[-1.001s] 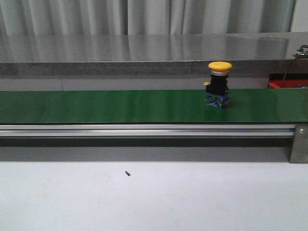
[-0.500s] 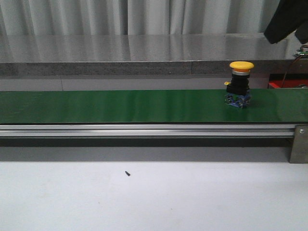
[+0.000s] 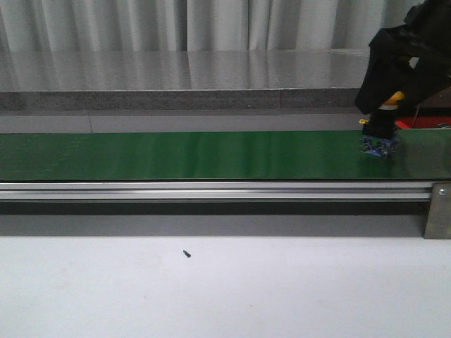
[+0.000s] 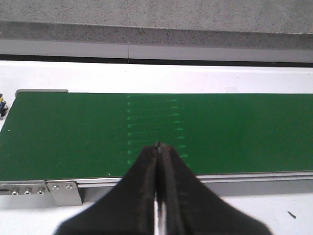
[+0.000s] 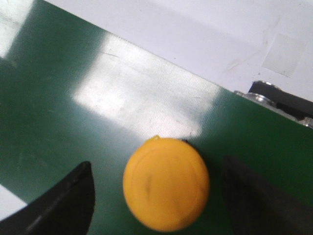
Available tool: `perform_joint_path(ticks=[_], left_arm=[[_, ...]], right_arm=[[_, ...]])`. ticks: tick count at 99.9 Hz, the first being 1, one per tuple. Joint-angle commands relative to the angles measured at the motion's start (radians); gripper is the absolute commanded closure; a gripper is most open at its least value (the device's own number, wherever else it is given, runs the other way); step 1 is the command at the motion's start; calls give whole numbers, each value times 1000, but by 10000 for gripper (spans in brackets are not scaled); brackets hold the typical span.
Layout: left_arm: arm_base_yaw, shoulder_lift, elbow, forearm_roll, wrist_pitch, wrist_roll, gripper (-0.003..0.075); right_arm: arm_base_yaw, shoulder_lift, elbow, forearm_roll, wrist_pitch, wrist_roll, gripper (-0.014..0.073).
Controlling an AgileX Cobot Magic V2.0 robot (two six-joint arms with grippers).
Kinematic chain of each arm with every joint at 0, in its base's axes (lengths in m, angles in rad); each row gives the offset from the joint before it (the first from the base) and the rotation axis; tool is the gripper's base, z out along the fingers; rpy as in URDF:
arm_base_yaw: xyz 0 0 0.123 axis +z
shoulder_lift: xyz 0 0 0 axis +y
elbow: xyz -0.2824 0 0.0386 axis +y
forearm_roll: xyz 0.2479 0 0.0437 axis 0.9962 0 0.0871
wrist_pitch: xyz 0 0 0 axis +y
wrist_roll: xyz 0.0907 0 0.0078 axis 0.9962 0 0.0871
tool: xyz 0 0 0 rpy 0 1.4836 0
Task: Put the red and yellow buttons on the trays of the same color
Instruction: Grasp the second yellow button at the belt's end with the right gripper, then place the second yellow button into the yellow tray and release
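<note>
Straddling yellow button [image 5: 166, 183]: right gripper [image 5: 156, 196] jaws apart, near belt [image 3: 176, 155] end.

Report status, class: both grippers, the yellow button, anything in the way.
Right gripper open, fingers either side of the yellow button, no contact seen. Left gripper shut, empty, over the green belt. Button upright on the belt. Nothing in the way.

Pale pleated curtains [image 3: 211, 24] hang along the back. A grey speckled stone ledge [image 3: 176, 77] runs below them, glossy with reflected light. The white bench [image 3: 225, 289] spreads in front.
</note>
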State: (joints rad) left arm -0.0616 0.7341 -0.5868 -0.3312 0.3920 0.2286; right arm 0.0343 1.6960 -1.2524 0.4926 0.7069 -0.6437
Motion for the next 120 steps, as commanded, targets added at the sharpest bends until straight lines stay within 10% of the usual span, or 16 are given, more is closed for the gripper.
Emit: perform_joint_path(ticks=[1, 25, 79, 120], left_arm=[[-8, -6, -26, -16, -77, -3, 740], [-8, -6, -26, -16, -77, -3, 740], [-8, -6, -26, -16, -75, -3, 740], [-8, -6, -26, -16, -75, -3, 739]], right_arm=[[0, -23, -34, -9, -49, -12, 123], [-1, -24, -34, -46, -27, -11, 442], [-240, -326, 105, -44, 162, 47, 445], [-567, -584, 372, -44, -36, 81, 446]])
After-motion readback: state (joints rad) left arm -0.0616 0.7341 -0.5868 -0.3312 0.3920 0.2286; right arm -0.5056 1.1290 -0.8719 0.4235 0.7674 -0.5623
